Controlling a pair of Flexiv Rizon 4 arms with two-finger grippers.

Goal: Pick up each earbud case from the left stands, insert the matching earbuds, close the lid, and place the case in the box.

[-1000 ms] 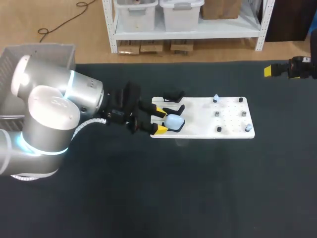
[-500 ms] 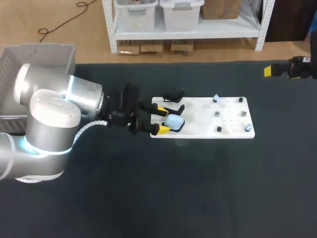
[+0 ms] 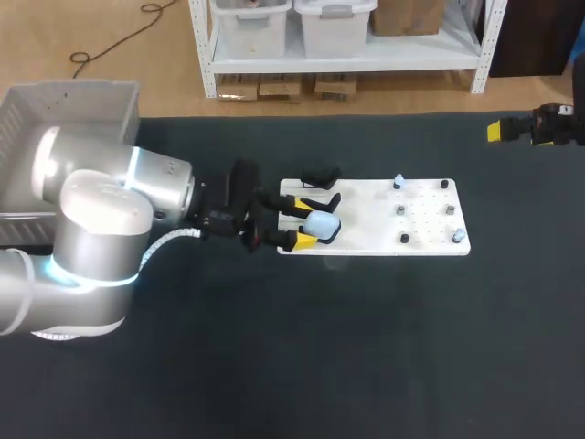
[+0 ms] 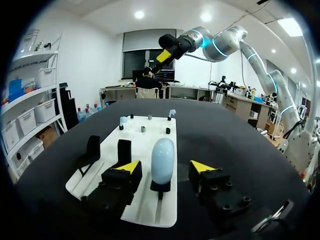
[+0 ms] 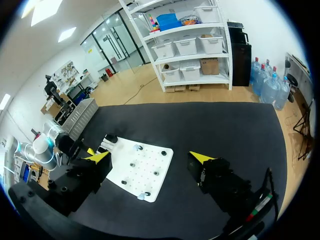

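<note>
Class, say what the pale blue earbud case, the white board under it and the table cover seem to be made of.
Earbud case: likely smooth plastic, with a soft sheen along its rounded shell.
White board: probably rigid plastic or painted sheet; it looks flat and matte.
Table cover: looks like dark cloth or mat, with no reflections.

right arm [image 3: 556, 125] was cut off at edge | box [image 3: 78, 96] was partly hidden by left arm [image 3: 101, 224] | peg-top pieces [image 3: 399, 182] were unresolved

Earbud case [image 3: 321, 222] at board's [image 3: 366, 215] left end
</note>
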